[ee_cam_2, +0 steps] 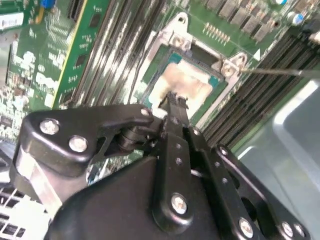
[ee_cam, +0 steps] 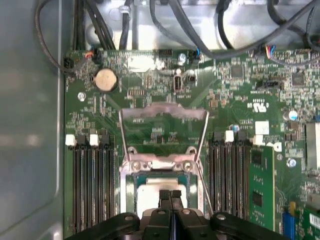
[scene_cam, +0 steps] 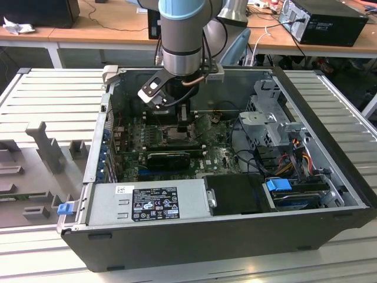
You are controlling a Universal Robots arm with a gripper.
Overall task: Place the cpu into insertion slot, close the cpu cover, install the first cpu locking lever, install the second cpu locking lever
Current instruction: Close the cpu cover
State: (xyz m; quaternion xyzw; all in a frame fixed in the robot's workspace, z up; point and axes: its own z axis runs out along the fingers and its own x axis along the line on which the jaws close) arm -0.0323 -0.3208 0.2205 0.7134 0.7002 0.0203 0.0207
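Here: flat silvery cpu (ee_cam: 147,195) inside metal-rimmed insertion slot (ee_cam: 127,192).

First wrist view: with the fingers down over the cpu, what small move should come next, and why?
Probably lift the gripper straight up: the cpu lies flat in the insertion slot, the fingers are shut with nothing between them, and the cpu cover is swung open.
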